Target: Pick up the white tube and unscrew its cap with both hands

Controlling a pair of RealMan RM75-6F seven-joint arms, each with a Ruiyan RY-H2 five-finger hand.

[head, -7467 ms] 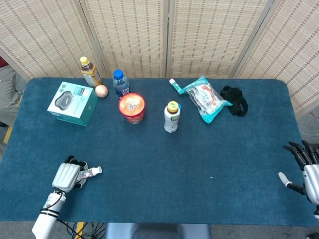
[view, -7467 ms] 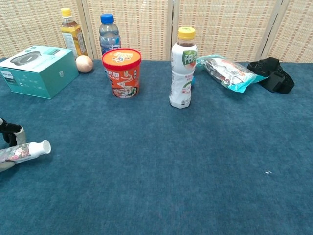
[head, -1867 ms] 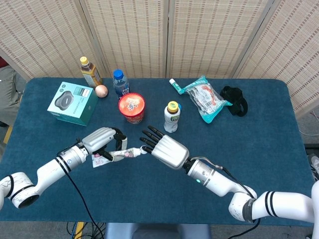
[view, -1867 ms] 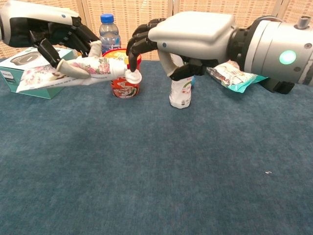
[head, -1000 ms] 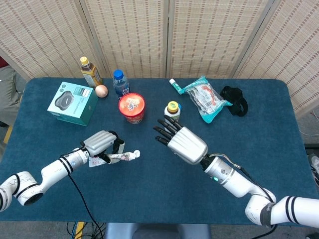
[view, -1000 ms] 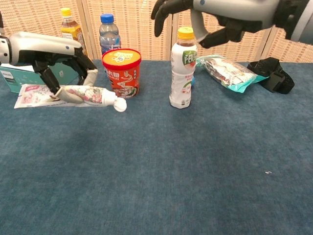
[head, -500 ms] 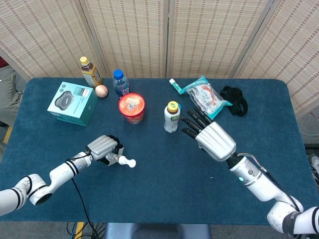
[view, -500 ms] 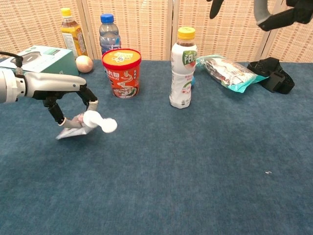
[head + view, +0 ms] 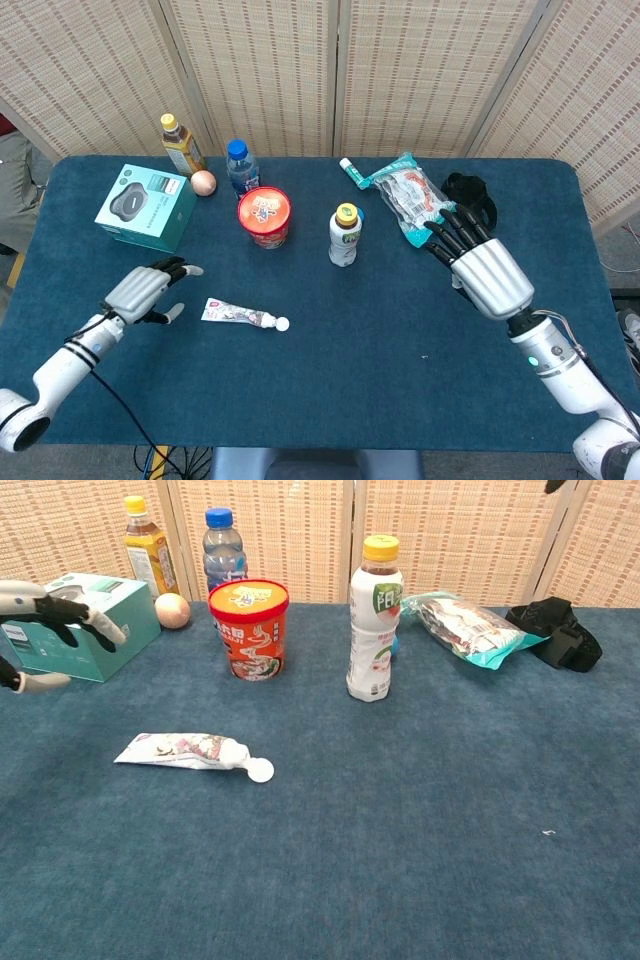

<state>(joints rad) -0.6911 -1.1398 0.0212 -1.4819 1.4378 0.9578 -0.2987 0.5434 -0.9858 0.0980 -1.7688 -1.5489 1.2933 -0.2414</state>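
Hardly any text can be read in either view. Large green characters are printed on the white label of the yellow-capped bottle [image 9: 374, 620] standing near the middle of the table, but they cannot be made out with certainty, and smaller print is seen on the side of the red cup [image 9: 249, 628] to its left, too small to be read. A short line of small dark lettering is carried on the near face of the teal box [image 9: 76, 623] at the far left, and it too stays illegible.
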